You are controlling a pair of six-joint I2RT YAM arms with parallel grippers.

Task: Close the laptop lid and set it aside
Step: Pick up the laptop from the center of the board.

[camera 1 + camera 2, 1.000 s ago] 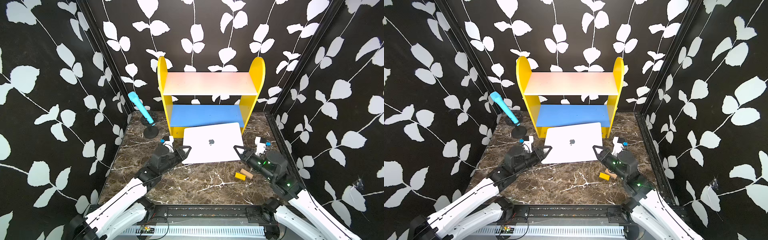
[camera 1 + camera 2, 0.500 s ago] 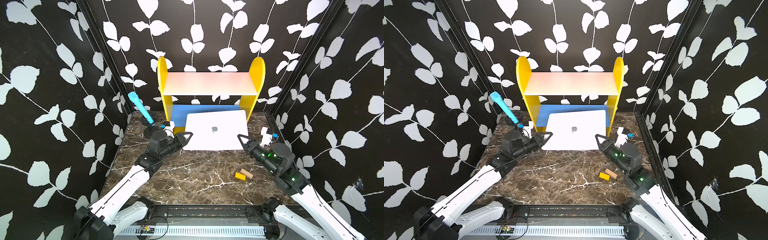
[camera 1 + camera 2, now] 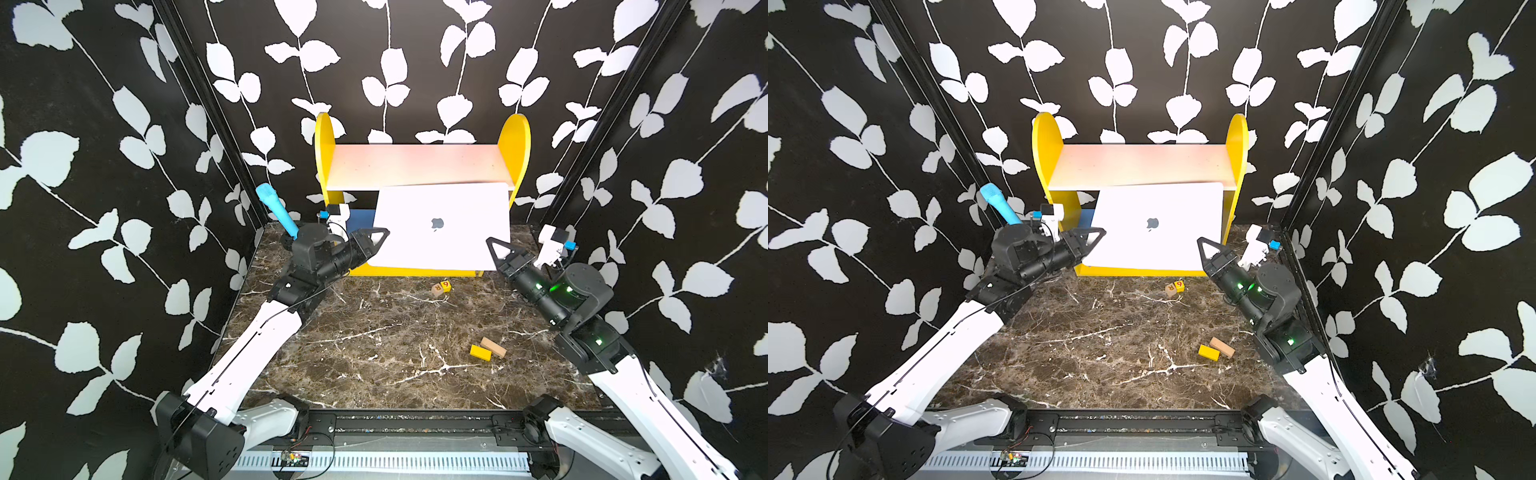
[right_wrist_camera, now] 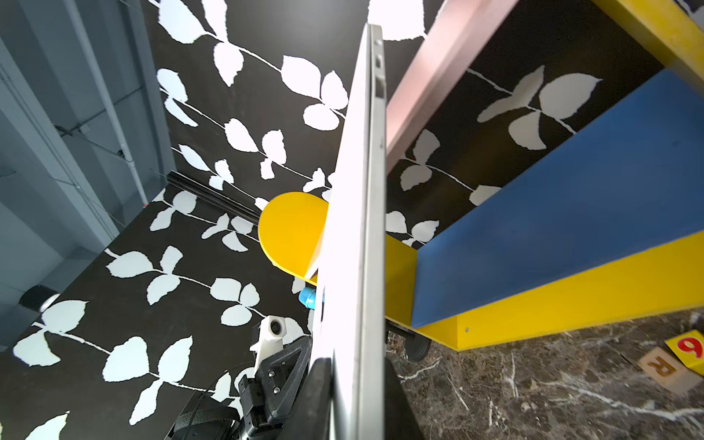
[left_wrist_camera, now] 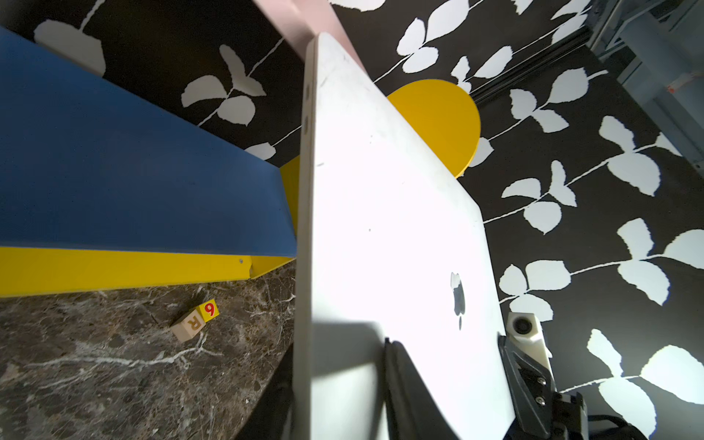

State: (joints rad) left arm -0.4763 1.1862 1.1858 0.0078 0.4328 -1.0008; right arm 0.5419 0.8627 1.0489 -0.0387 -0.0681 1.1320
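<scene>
The silver-white laptop (image 3: 440, 245) (image 3: 1154, 249) is held off the table in front of the shelf, tilted, far edge higher. Its lid (image 3: 436, 208) is shut flat on the base, dark apple logo facing up. My left gripper (image 3: 376, 239) (image 3: 1094, 239) is shut on the laptop's left edge, my right gripper (image 3: 496, 249) (image 3: 1208, 251) on its right edge. In the left wrist view the laptop (image 5: 381, 228) runs between the left gripper's (image 5: 339, 381) fingers. The right wrist view shows the laptop's thin side (image 4: 362, 228) clamped in the right gripper (image 4: 358, 381). Screen and keyboard are hidden.
Behind stands a yellow shelf (image 3: 515, 141) with a pale pink top board (image 3: 415, 164) and a blue lower board (image 5: 133, 171). A blue microphone (image 3: 276, 210) on a stand is back left. Letter blocks (image 3: 440, 287) lie under the laptop's front edge; two loose blocks (image 3: 487, 350) lie front right.
Both arms have lifted the laptop off the table and carried it up and back toward the shelf. The letter blocks that it covered now show.
</scene>
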